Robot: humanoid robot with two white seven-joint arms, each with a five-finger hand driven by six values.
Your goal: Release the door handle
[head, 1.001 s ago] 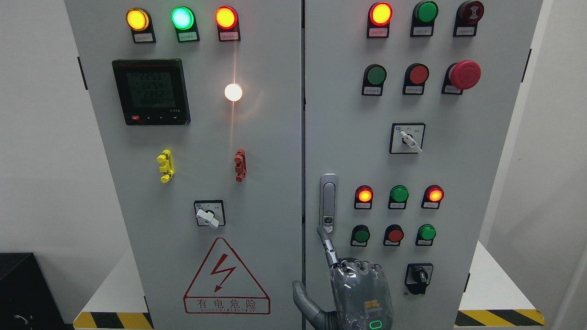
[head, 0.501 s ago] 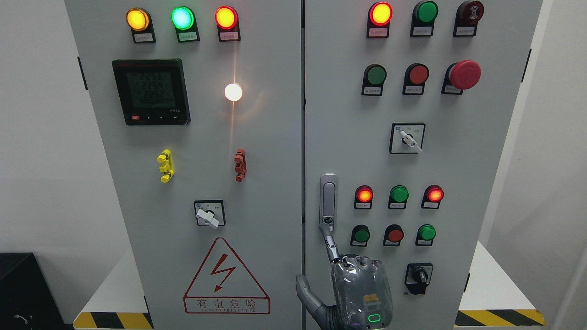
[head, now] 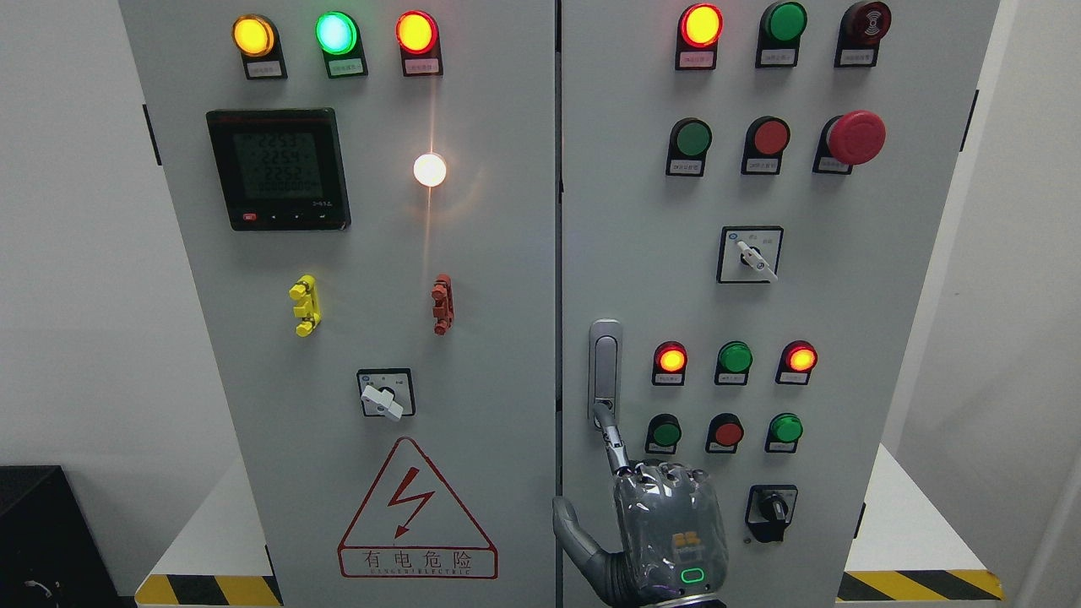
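We saw the door handle (head: 605,369) standing upright, our right hand (head: 667,528) pointing one finger (head: 611,435) at its base, others curled.

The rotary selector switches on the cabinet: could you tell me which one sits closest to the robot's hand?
The black-knobbed selector switch low on the right door, just right of the hand. The two white-knobbed ones sit farther off.

Bright, even light, sharp focus — white lamp (head: 429,170) flares w/ vertical streak; cabinet (head: 507,338) edges splay outward.
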